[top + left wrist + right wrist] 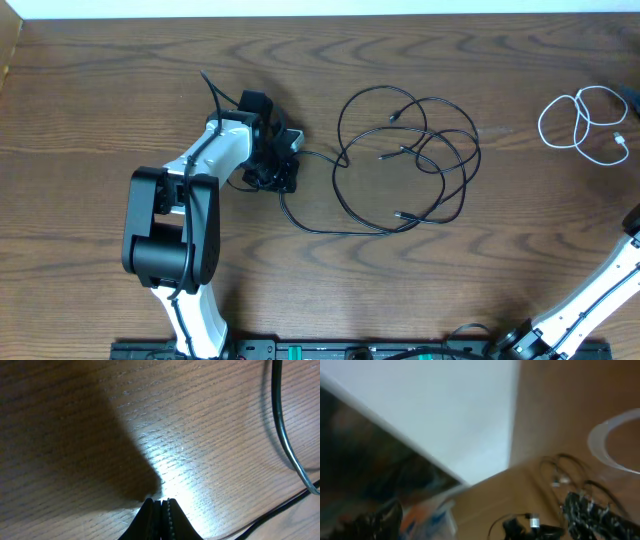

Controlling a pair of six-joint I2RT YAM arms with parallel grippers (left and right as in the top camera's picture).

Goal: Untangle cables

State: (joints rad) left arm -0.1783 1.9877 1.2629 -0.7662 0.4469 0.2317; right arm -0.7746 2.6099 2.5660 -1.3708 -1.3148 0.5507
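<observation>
Filling the overhead view, a brown wood-grain bench (90, 60) is seen. At its middle, thin black cables (410, 160) are spread in overlapping loops, and a coiled white cable (585, 120) is laid near the far right corner. The left pincer (161, 510) is pressed together just left of the black loops; the right pincer is wide apart.

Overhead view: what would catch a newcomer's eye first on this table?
A loose tangle of black cables sprawls mid-table, loops overlapping. Just left of it, the white-and-black left arm bends toward it, its fingers shut close to the wood. A small white cable lies coiled apart at the far right.
</observation>
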